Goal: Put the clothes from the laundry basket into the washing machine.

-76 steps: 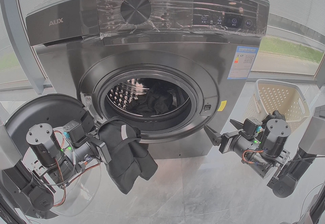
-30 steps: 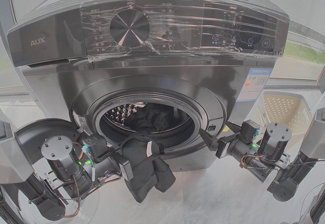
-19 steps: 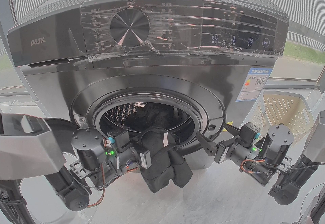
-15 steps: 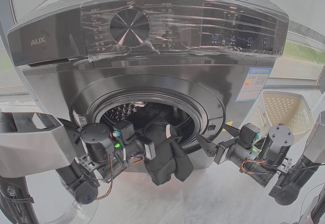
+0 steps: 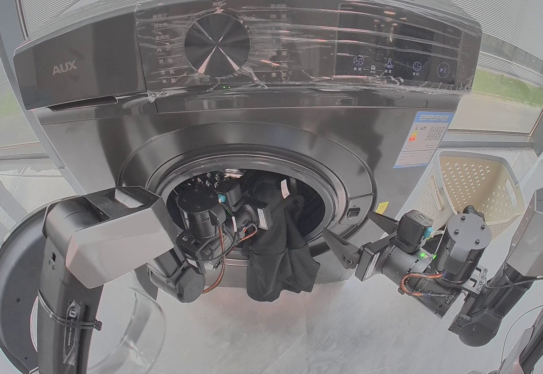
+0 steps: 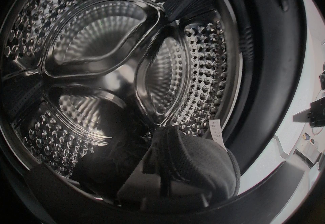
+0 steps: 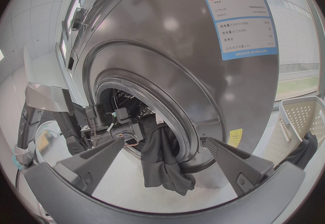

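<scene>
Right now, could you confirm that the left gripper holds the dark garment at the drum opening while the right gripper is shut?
No: the right gripper is open, fingers spread in the right wrist view. The left gripper does hold the dark garment at the drum opening.

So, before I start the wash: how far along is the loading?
Done: dark clothes lie in the drum. In hand: the left gripper holds a black garment at the drum's mouth, mostly hanging outside. Left: push it in, then fetch the dark piece at the laundry basket; the right gripper is open, empty.
</scene>
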